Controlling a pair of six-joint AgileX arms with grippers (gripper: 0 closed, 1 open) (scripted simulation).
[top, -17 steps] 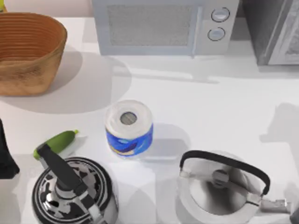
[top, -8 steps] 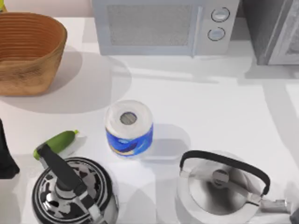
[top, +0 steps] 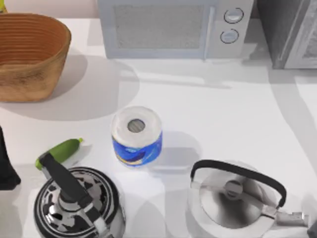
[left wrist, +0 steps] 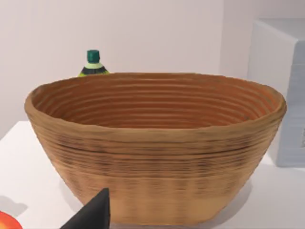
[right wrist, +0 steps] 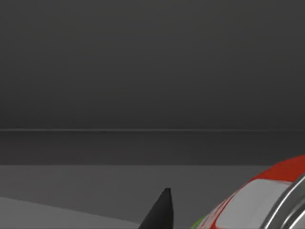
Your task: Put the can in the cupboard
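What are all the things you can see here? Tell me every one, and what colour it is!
Basket: one, brown woven, back left of the table.
Bottle: one, green cap, behind the basket.
Microwave: one, white, at the back middle.
Cupboard: one, grey, back right corner.
Paper roll: one, white and blue, upright in the middle.
Cucumber: one, green, lying left of the roll.
Patterned kettle: one, black and white, front left.
Silver kettle: one, black handle, front right.
Can: one, red with silver top, close to the right wrist camera, dark grey surface behind it.
Left fingertip: black, facing the basket.
Right fingertip: black, beside the can.
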